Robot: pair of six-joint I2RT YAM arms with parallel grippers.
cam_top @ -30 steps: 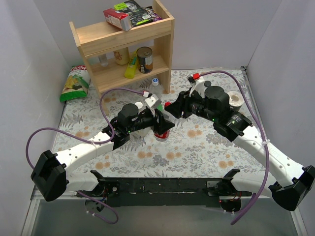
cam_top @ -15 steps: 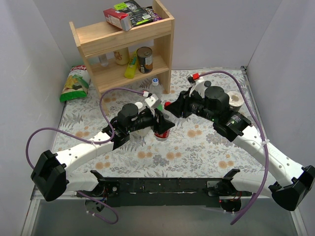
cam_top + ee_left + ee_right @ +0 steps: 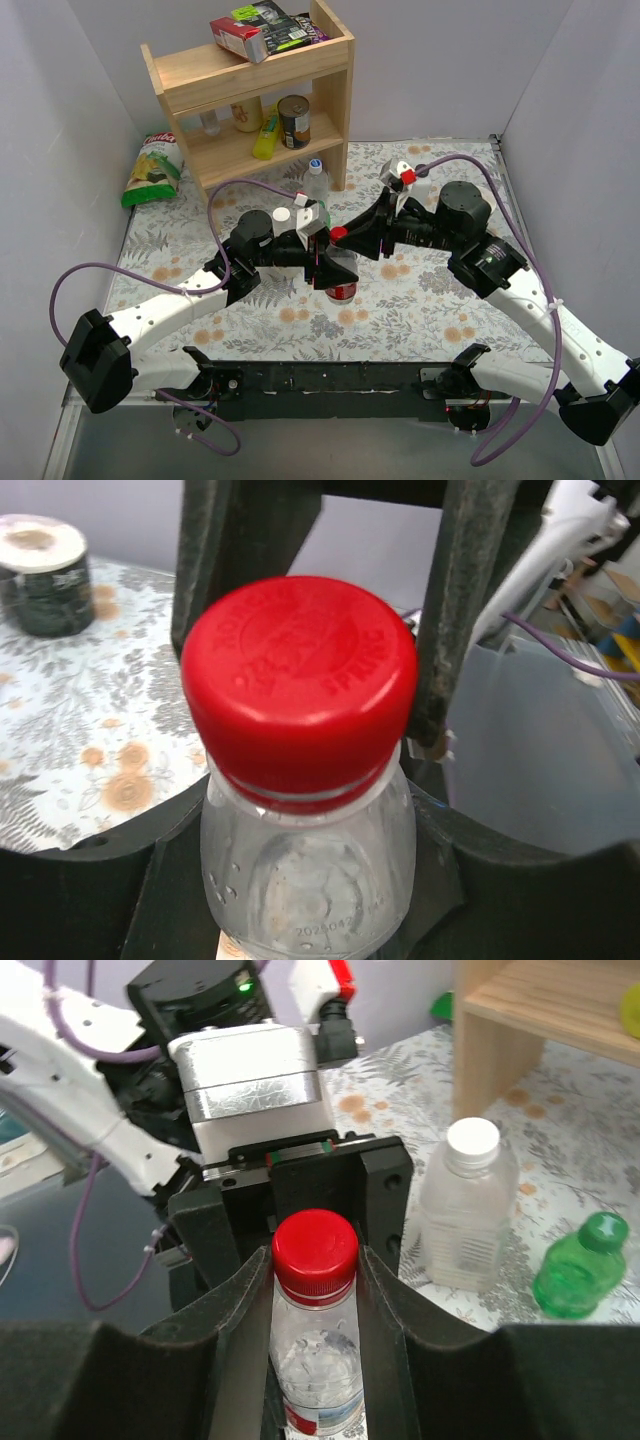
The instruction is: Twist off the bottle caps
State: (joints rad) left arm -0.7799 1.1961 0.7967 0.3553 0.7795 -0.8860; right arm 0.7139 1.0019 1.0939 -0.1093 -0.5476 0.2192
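Observation:
My left gripper (image 3: 328,262) is shut on the shoulder of the small clear red-labelled bottle (image 3: 341,288) and holds it upright over the floral table. In the left wrist view the bottle (image 3: 305,870) fills the frame under its red cap (image 3: 300,680). My right gripper (image 3: 342,240) is shut on the red cap (image 3: 315,1250), one finger (image 3: 385,1310) pressed to each side. A clear bottle with a white cap (image 3: 465,1210) and the small green bottle (image 3: 580,1265) stand beyond. A clear bottle with a blue cap (image 3: 315,177) stands by the shelf.
A wooden shelf (image 3: 250,90) with cans and boxes stands at the back. A chip bag (image 3: 150,172) lies at the back left. A dark roll with a pale top (image 3: 40,570) sits behind the right gripper. Walls close in on the left, right and back.
Both grippers and the bottle moved a little toward the near edge. The right wrist turned and its fingers closed around the red cap.

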